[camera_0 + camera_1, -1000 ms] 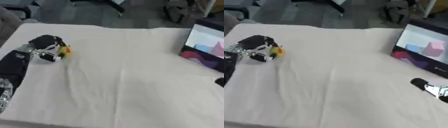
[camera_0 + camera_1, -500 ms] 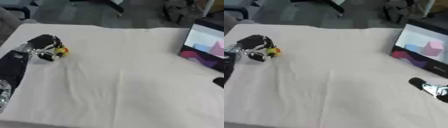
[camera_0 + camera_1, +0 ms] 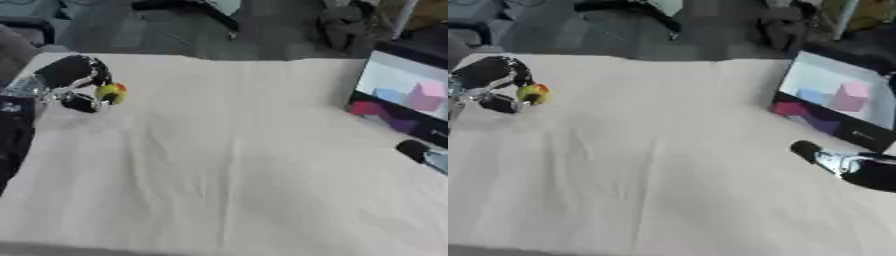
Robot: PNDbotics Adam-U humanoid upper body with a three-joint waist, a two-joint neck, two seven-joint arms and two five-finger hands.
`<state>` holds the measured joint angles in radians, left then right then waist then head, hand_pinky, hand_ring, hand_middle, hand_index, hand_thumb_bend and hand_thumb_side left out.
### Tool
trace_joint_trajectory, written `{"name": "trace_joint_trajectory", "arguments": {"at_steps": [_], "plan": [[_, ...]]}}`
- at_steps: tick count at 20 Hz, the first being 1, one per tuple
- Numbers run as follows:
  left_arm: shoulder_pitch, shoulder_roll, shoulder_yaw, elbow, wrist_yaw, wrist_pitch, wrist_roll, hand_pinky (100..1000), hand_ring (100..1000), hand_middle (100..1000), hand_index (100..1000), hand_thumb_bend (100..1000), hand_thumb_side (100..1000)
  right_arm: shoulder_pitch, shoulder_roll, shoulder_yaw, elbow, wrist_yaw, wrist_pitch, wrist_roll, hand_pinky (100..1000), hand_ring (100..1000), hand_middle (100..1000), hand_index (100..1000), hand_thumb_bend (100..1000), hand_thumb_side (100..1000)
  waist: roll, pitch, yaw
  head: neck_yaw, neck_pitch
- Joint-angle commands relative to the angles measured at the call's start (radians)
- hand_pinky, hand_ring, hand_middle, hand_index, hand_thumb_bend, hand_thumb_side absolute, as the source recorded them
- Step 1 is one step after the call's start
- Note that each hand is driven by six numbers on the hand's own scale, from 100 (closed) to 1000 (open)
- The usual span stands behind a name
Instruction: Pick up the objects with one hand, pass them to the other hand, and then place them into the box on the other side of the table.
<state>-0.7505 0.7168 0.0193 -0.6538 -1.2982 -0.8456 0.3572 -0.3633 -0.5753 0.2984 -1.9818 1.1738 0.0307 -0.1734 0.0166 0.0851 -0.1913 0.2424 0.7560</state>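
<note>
Now the left robot hand (image 3: 70, 82) curls round a small roundish yellow-red object (image 3: 111, 93); no long axis shows.

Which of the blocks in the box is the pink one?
In the box the pink block is the upper right one, a pale cube. The blue block sits to its left, and the darker magenta and purple are a pattern on the box's outer side.

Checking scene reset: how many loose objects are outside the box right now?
1: a small yellow-green and red object, pinched in the left hand at the table's far left. Others may be hidden inside the box.
</note>
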Motion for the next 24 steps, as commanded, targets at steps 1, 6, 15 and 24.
{"name": "trace_joint_trajectory", "arguments": {"at_steps": [1, 6, 15, 24], "plan": [[0.001, 0.008, -0.086, -0.145, 0.152, -0.061, -0.023, 545, 379, 328, 437, 100, 245, -0.018, -0.053, 0.012, -0.018, -0.019, -0.022, 0.019, 737, 760, 1000, 832, 711, 1000, 0.002, -0.021, 0.014, -0.054, 0.013], [0.052, -0.014, -0.273, -0.424, 0.563, -0.061, -0.373, 542, 377, 330, 439, 100, 244, -0.058, -0.086, 0.053, -0.018, -0.050, -0.069, 0.075, 782, 759, 1000, 842, 688, 1000, 0.007, -0.028, 0.064, -0.129, 0.014], [-0.029, -0.123, -0.326, -0.557, 1.449, 0.072, -1.236, 533, 357, 315, 419, 100, 246, -0.115, -0.072, 0.102, -0.018, -0.084, -0.107, 0.169, 803, 760, 1000, 857, 726, 1000, 0.000, -0.024, 0.129, -0.195, 0.014], [-0.073, -0.183, -0.376, -0.691, 1.640, 0.462, -1.264, 529, 354, 315, 418, 100, 245, -0.147, -0.063, 0.123, -0.018, -0.094, -0.123, 0.198, 836, 761, 1000, 869, 729, 1000, 0.001, -0.021, 0.143, -0.228, 0.014]]}}
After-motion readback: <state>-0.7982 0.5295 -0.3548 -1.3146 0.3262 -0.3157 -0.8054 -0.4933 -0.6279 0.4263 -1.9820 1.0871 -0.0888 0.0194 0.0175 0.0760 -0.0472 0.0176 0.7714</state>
